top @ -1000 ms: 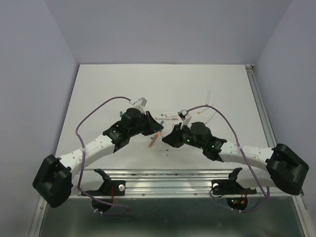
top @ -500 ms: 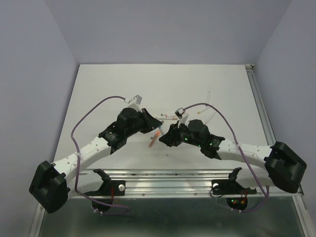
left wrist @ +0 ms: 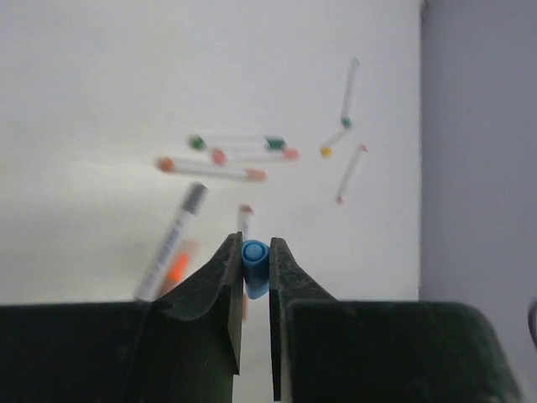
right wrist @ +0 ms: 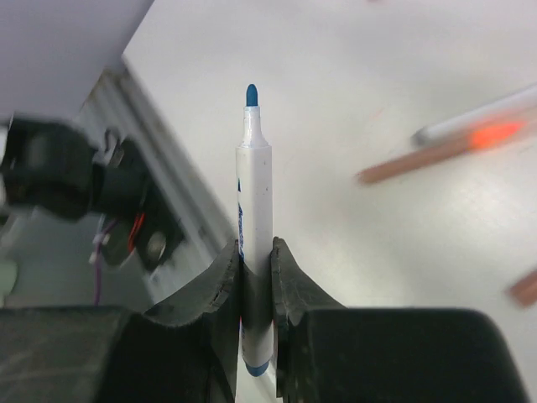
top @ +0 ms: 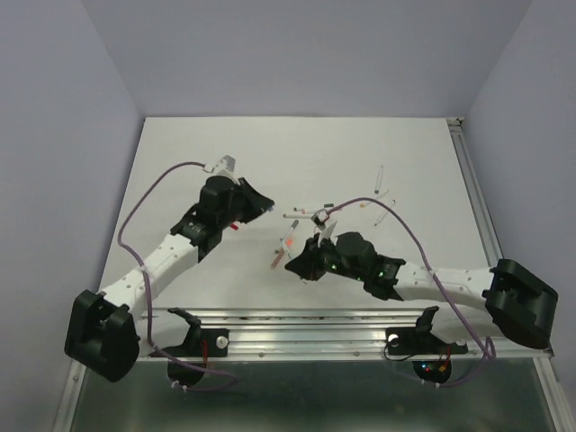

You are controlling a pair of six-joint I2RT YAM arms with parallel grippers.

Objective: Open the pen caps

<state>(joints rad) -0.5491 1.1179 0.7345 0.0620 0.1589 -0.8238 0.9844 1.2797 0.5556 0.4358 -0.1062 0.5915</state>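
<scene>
My left gripper (left wrist: 254, 245) is shut on a small blue pen cap (left wrist: 255, 267), held above the table and off its pen. In the top view the left gripper (top: 263, 208) is left of the pile of pens. My right gripper (right wrist: 254, 245) is shut on a white pen barrel (right wrist: 254, 193) whose blue tip is bare and points away from the near rail. In the top view the right gripper (top: 294, 266) is near the table's front. Several capped pens lie on the table, with a green cap (left wrist: 196, 143), an orange cap (left wrist: 166, 164) and a yellow cap (left wrist: 325, 152).
A grey-capped marker with a white barrel (left wrist: 172, 243) lies nearest the left gripper. More pens lie at the right (top: 382, 176). A metal rail (top: 306, 317) with arm mounts runs along the near edge. A small red piece (top: 232, 227) lies by the left arm.
The two grippers have drawn apart. The left moved back and to the left with the blue cap. The right moved toward the near edge with the uncapped pen.
</scene>
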